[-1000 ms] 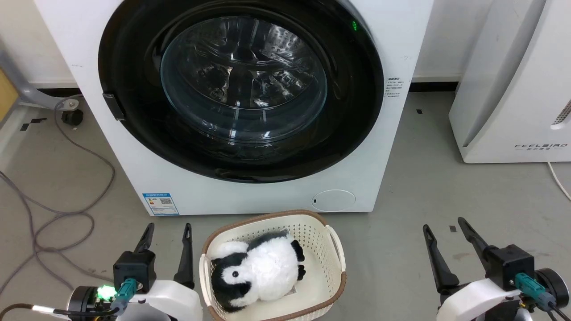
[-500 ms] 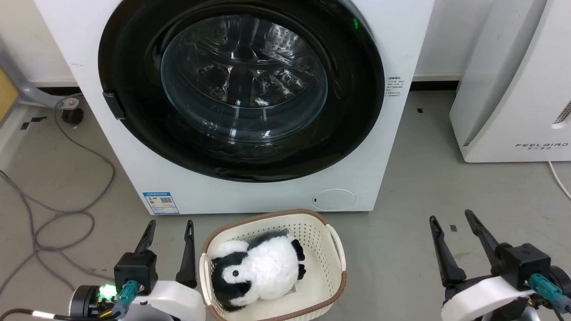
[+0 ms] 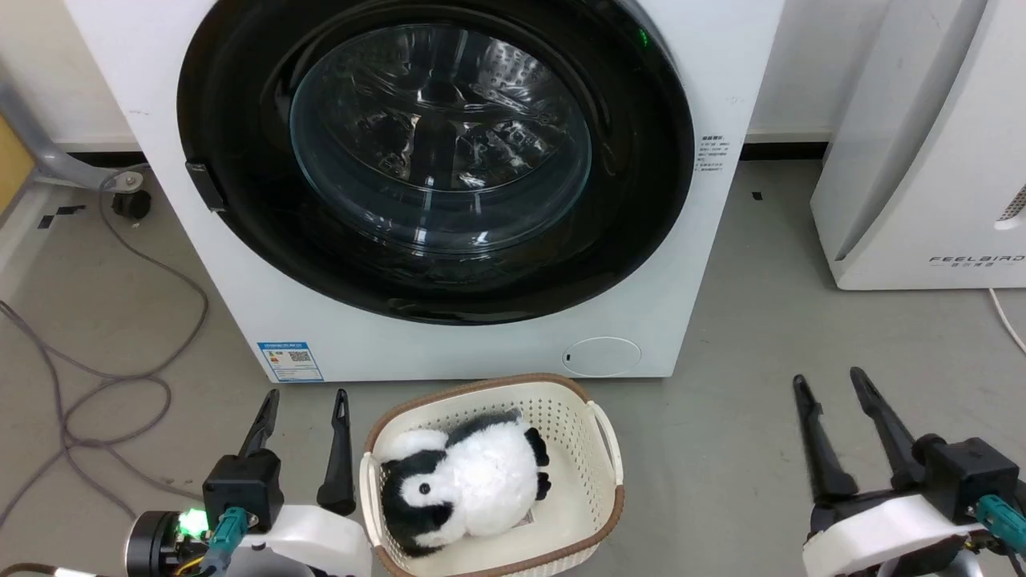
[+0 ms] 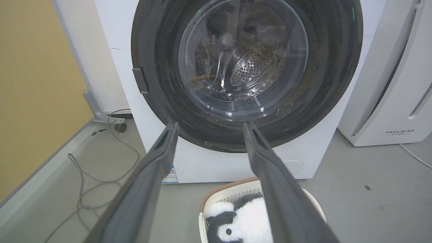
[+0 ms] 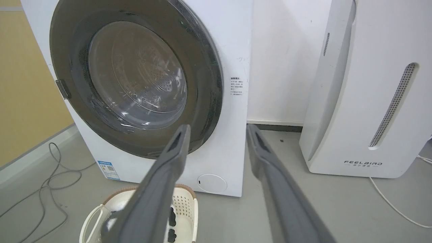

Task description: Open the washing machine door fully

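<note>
**mech_fan:** Where are the grippers?

**dustbot:** Closest to the robot, low in the head view. The left gripper point(image 3: 307, 394) hangs over the floor point(image 3: 761, 320) just left of the basket point(image 3: 611, 449). Its fingers are spread with nothing between them. The right gripper point(image 3: 829, 375) is well off to the right over bare floor, spread and empty too. Neither touches anything.

**mech_fan:** What's in the basket?

**dustbot:** A black-and-white plush penguin point(image 3: 469, 481), lying inside. The basket sits on the floor right in front of the washer point(image 3: 449, 349), near its base.

**mech_fan:** And the door?

**dustbot:** The door point(image 3: 641, 200) is the big black disc with the glass bowl, covering most of the washer's front. It looks shut, flat against the panel. The seam is hard to make out from these angles though, so he wouldn't swear it's latched. A small dark tab point(image 3: 206, 186) sits on the door's left edge. In the left wrist view the drum point(image 4: 253, 67) and its holes show through the glass. Both grippers point toward the washer but are well apart from it.

**mech_fan:** Anything around it?

**dustbot:** A blue sticker point(image 3: 290, 362) sits low on the washer's left. A grey cable point(image 3: 120, 385) loops on the floor to the left, and a white FEELBIRD unit point(image 3: 922, 200) stands to the right.
</note>
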You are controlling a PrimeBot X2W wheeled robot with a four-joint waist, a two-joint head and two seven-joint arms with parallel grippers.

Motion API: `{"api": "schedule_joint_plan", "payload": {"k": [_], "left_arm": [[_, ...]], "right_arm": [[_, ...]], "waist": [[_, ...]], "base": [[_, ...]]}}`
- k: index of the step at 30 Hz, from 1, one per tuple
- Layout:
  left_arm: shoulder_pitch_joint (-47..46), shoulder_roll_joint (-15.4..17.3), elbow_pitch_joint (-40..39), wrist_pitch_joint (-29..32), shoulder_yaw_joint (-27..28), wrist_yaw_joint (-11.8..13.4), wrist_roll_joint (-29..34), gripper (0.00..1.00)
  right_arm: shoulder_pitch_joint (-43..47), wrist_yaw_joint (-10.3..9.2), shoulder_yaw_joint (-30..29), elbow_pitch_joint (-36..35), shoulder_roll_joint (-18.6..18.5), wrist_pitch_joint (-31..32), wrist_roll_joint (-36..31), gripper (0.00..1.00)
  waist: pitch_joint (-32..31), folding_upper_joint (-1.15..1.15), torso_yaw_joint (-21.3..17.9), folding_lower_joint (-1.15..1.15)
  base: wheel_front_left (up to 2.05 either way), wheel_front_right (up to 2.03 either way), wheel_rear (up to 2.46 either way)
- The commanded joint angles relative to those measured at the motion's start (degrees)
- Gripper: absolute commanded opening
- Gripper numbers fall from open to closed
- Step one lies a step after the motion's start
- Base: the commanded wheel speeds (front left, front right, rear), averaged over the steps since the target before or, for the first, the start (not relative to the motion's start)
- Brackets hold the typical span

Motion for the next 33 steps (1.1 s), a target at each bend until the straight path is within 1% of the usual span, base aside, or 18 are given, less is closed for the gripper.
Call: {"api": "schedule_joint_plan", "payload": {"k": [1, 5, 8, 10, 14, 23, 24, 25, 26, 27, 33], "left_arm": [[-1.09, 0.01, -0.45, -0.69, -0.27, 0.45, -0.59, 1.0], [-1.24, 0.01, -0.56, -1.16, -0.46, 0.77, -0.76, 1.0], [-1.35, 0.01, -0.64, -1.52, -0.58, 0.99, -0.89, 1.0], [-1.42, 0.01, -0.69, -1.76, -0.67, 1.13, -0.98, 1.0], [-1.59, 0.01, -0.76, -2.24, -0.86, 1.39, -1.15, 1.0], [-1.89, 0.01, -0.96, -3.32, -1.3, 2.0, -1.48, 1.0], [-1.89, 0.01, -0.96, -3.32, -1.3, 2.0, -1.48, 1.0], [-1.94, 0.01, -1.0, -3.44, -1.33, 2.08, -1.51, 1.0], [-2.03, 0.01, -1.08, -3.68, -1.38, 2.23, -1.55, 1.0], [-2.03, 0.01, -1.08, -3.68, -1.38, 2.23, -1.55, 1.0], [-2.57, 0.01, -1.38, -4.4, -1.67, 2.61, -1.71, 1.0]], "right_arm": [[0.1, 0.01, -0.21, -0.69, 0.0, -0.68, 1.05, 0.0], [0.03, 0.01, -0.52, -1.0, 0.0, -1.15, 3.34, 0.0], [-0.01, 0.02, -0.82, -0.72, 0.0, -1.51, 7.57, 0.0], [-0.08, 0.02, -0.99, -0.39, 0.0, -1.75, 11.37, 0.0], [-0.2, 0.02, -1.17, 0.77, 0.0, -2.23, 21.19, 0.0], [-0.26, 0.02, 1.15, 2.35, 0.0, -3.3, 42.22, 0.0], [-0.26, 0.02, 1.15, 2.35, 0.0, -3.3, 42.22, 0.0], [-0.36, 0.02, 1.38, 2.32, 0.0, -3.26, 44.42, 0.0], [-0.62, 0.02, 1.22, 2.43, 0.0, -2.75, 48.32, 0.0], [-0.62, 0.02, 1.22, 2.43, 0.0, -2.75, 48.32, 0.0], [-2.6, 0.02, -1.42, 4.48, 0.0, -0.33, 56.86, 0.0]], "waist": [[0.06, 0.0, 0.04, 0.0], [0.18, 0.0, 0.11, 0.0], [0.26, 0.0, 0.15, 0.0], [0.33, 0.0, 0.18, 0.0], [0.46, 0.0, 0.29, 0.0], [0.77, 0.0, 0.54, 0.0], [0.77, 0.0, 0.54, 0.0], [0.84, 0.0, 0.56, 0.0], [0.99, 0.0, 0.58, 0.0], [0.99, 0.0, 0.58, 0.0], [1.77, 0.0, 0.9, 0.0]], "base": [[0.0, 0.0, 0.0], [0.0, 0.0, 0.0], [0.0, 0.0, 0.0], [0.0, 0.0, 0.0], [0.0, 0.0, 0.0], [0.0, 0.0, 0.0], [0.0, 0.0, 0.0], [0.0, 0.0, 0.0], [0.0, 0.0, 0.0], [0.0, 0.0, 0.0], [0.0, 0.0, 0.0]]}}
